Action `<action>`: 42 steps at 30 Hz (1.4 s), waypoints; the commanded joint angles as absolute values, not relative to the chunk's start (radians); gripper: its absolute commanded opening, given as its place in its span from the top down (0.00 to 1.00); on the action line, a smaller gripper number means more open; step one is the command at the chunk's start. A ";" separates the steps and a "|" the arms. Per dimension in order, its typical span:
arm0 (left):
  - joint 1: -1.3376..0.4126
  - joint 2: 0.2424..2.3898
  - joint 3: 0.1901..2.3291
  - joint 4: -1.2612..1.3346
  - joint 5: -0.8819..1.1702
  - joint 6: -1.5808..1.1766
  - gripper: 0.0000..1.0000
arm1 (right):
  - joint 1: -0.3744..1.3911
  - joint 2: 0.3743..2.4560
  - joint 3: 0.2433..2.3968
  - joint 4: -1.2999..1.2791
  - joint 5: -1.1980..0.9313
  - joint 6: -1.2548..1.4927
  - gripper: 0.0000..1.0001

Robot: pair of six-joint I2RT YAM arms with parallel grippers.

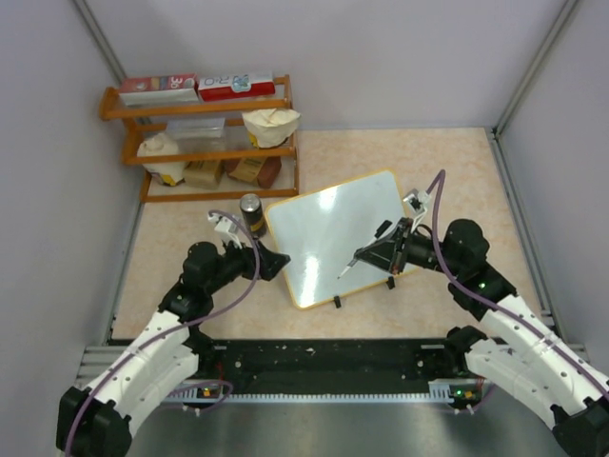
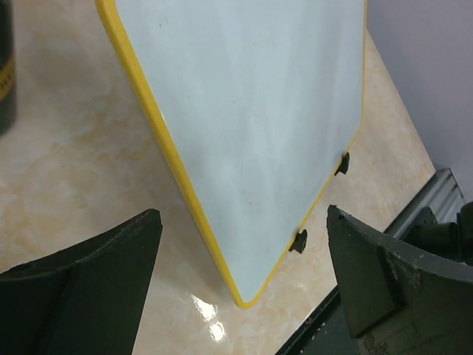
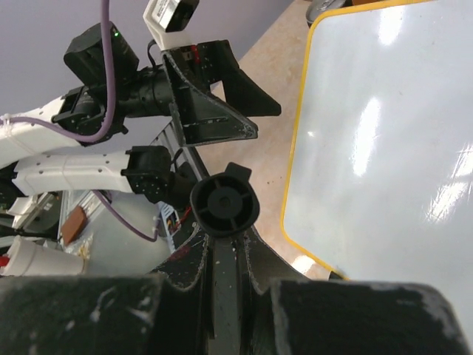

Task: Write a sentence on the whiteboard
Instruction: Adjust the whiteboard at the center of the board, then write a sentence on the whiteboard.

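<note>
The whiteboard (image 1: 328,243) lies tilted on the beige table, its yellow frame and two black clip feet (image 2: 298,241) along the near edge. Its glossy surface (image 2: 251,126) is blank, and the sentence does not show on it. My left gripper (image 1: 274,263) stands open just off the board's near-left corner, and the corner (image 2: 247,296) points into the gap between its fingers (image 2: 118,259) without touching them. My right gripper (image 1: 398,249) is shut on a black marker (image 1: 366,255), held slanted over the board's right part. The marker's round end cap (image 3: 225,203) faces the right wrist camera.
A dark can (image 1: 252,214) stands by the board's far-left corner, also seen at the left wrist view's edge as the can (image 2: 6,74). A wooden shelf (image 1: 200,133) with boxes and bags stands at the back left. A black rail (image 1: 324,357) runs along the near table edge.
</note>
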State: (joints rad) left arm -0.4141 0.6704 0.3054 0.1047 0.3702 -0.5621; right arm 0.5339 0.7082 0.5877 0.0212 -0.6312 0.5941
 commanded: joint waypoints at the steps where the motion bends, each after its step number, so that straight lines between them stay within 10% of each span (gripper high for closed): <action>1: -0.408 0.725 0.446 -0.058 0.229 -0.485 0.04 | 0.523 0.718 0.686 0.091 -0.641 0.566 1.00; 14: -0.405 0.761 0.719 -0.305 0.039 -0.505 0.02 | 0.523 0.735 0.736 0.048 -0.603 0.531 1.00; 42: -0.367 0.810 0.485 -0.038 0.204 -0.571 0.02 | 0.523 0.776 0.727 0.014 -0.525 0.471 1.00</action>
State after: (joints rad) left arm -0.3817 0.8040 0.4942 -0.1562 0.1528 -0.5419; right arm 0.5335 0.7803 0.6960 -0.0082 -0.5407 0.4961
